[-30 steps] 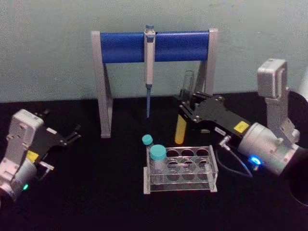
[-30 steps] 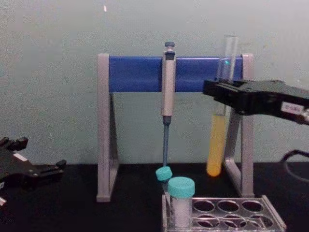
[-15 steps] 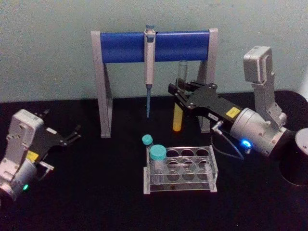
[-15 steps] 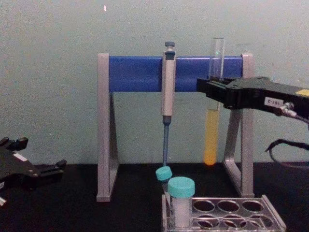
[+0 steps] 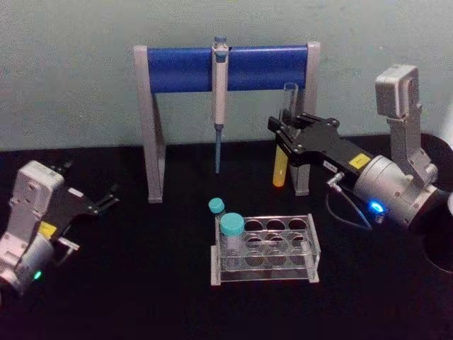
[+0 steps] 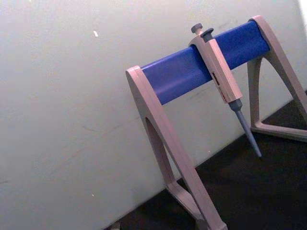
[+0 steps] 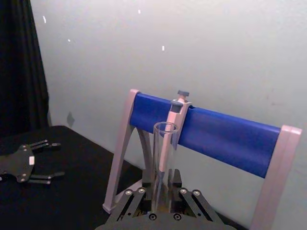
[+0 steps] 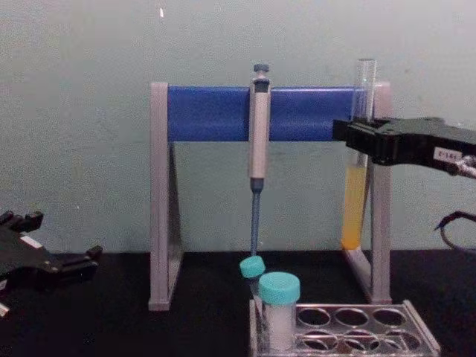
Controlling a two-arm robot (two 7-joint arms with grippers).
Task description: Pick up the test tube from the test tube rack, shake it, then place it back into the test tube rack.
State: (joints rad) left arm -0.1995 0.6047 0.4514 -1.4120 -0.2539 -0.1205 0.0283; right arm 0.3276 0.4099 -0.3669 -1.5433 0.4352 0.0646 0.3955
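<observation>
The test tube (image 5: 284, 134), tall clear glass with yellow-orange liquid (image 8: 353, 208) in its lower part, hangs nearly upright in the air at the back right, in front of the stand's right leg. My right gripper (image 5: 283, 144) is shut on the tube's middle; the same grip shows in the chest view (image 8: 358, 141). In the right wrist view the tube's open mouth (image 7: 164, 128) rises between the fingers. The test tube rack (image 5: 265, 235) sits on the black table, below and nearer than the tube. My left gripper (image 5: 106, 198) rests open at the far left.
A grey stand with a blue crossbar (image 5: 177, 69) spans the back, with a grey-blue pipette (image 5: 220, 78) hanging from it. Two teal-capped tubes (image 5: 231, 227) stand at the rack's left end. A dark round object (image 5: 440, 248) sits at the right edge.
My right gripper, still holding the test tube, swung left and then back right. The tube now hangs farther right and farther back. The left arm stayed put.
</observation>
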